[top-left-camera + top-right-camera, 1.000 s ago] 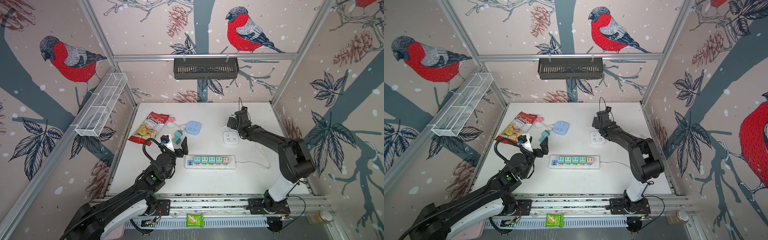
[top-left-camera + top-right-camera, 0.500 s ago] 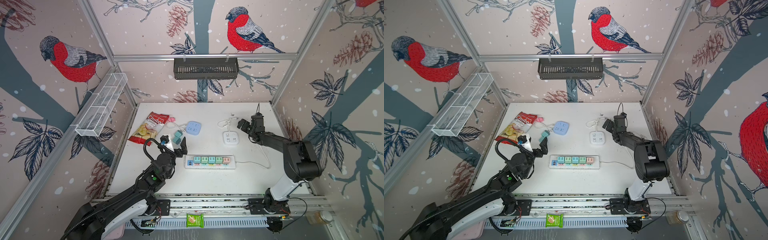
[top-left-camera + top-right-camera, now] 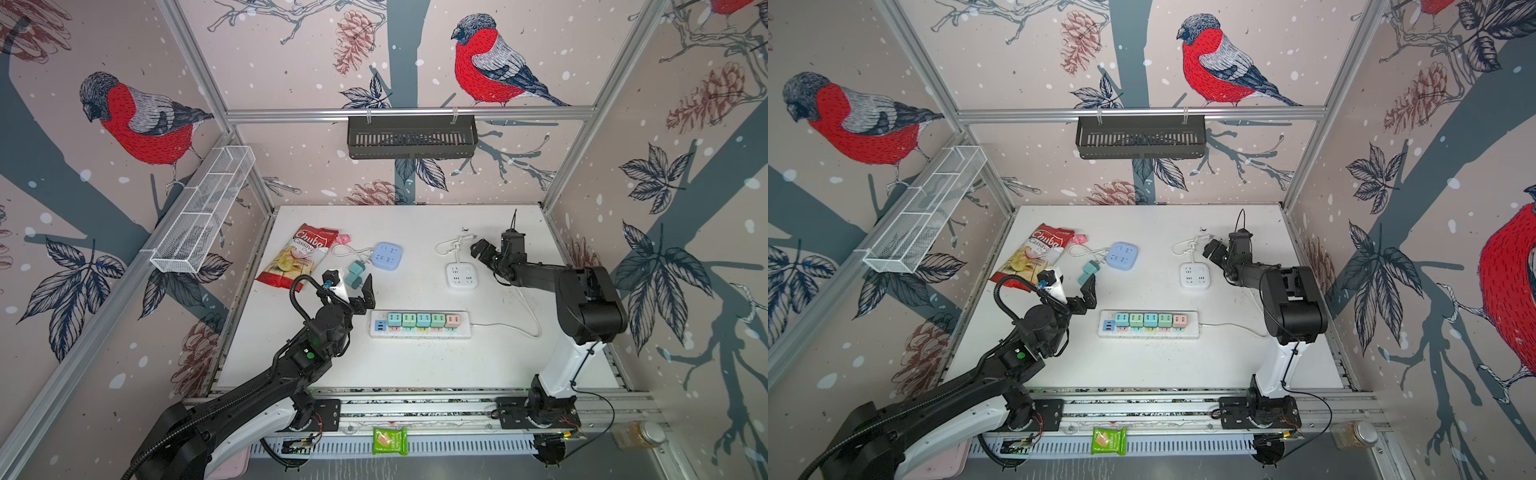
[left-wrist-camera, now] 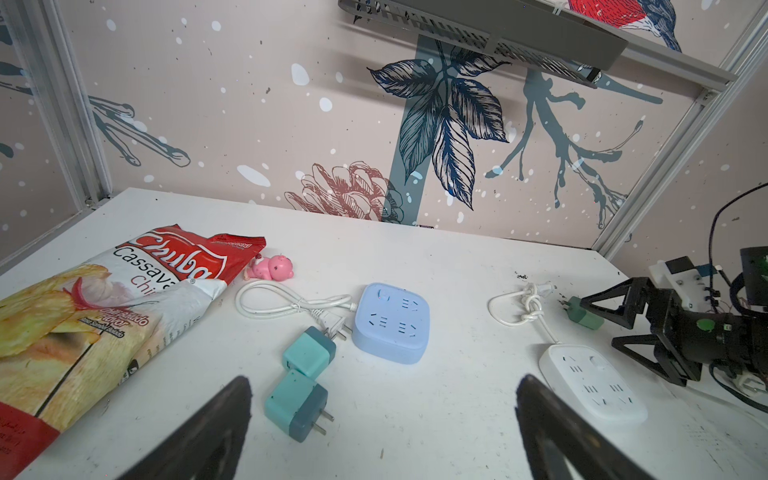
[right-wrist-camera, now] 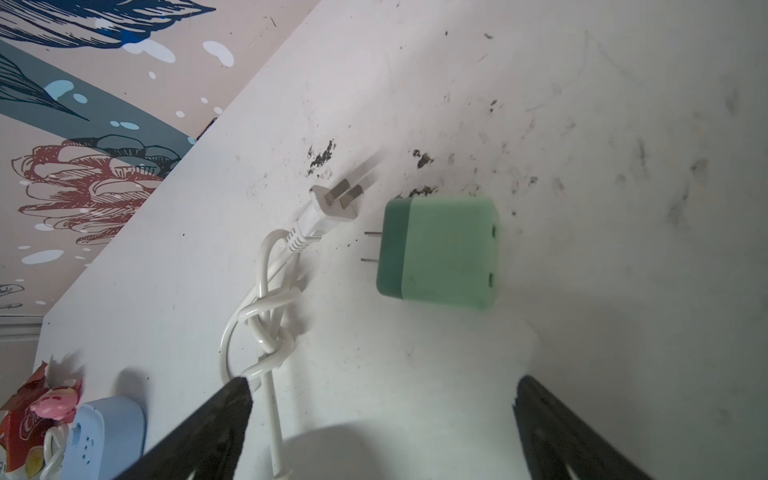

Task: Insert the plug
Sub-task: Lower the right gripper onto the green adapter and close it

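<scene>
The green plug (image 5: 440, 253) is, we judge, the one in hand, flat on the table (image 3: 415, 365) at the far right. Nearest us lies the power strip (image 3: 419, 332), five coloured adapters (image 3: 422, 320) seated in a row; whether a slot is free we cannot tell. Just behind it the left gripper (image 4: 384, 381) hovers with its jaws wide apart and empty, two teal plugs (image 4: 297, 405) on their sides just ahead of it, a blue socket block (image 4: 390, 322) beside them and a chips bag (image 4: 104, 299) further left. To the right, at like depth, sits the white socket block (image 4: 592, 382), its slots facing up, its knotted cord (image 5: 266, 316) looping toward the back. Farthest, the right gripper (image 5: 382, 388) reaches toward the green plug, jaws spread wide, holding nothing, the plug just beyond its fingertips (image 5: 232, 399) and untouched. The prongs (image 5: 372, 247) point sideways toward the cord's own end (image 5: 332, 203), along the line on which the jaws would close. To do this well we would turn the wrist a quarter so the fingers meet the plug's flat sides, leave the prongs bare, stay off the cord, lift, tip the prongs down and line them with a two-slot opening in the white block, likely steadying that light block with the other arm
</scene>
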Controlling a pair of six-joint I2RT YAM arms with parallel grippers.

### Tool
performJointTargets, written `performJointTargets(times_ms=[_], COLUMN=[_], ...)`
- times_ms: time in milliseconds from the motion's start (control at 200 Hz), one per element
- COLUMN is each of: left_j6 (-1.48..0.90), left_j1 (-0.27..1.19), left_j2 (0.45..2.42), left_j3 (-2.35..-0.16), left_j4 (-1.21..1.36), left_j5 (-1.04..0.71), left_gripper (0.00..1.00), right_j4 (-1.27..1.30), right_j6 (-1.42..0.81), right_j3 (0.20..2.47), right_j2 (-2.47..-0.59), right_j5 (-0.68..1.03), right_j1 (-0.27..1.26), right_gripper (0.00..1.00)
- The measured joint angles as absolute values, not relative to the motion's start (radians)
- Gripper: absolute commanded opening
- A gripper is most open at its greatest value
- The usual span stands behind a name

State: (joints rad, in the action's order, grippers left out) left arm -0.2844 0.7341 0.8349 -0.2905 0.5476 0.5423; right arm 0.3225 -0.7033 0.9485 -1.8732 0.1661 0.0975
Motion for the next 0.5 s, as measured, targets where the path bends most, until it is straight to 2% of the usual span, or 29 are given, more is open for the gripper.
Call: performJointTargets(times_ms=[500], left_j6=[-0.285], left_j1=[0.733], left_j2=[0.837], left_j3=[-0.292], left_j4=[0.548], left_j5=[0.525], left_gripper=[0.98], right_j4=[0.336], right_j6=[-0.699], right_j3=[1.137], right_j2=[-2.032], right_j5=[0.157], right_j1=[0.096], right_gripper=[0.99])
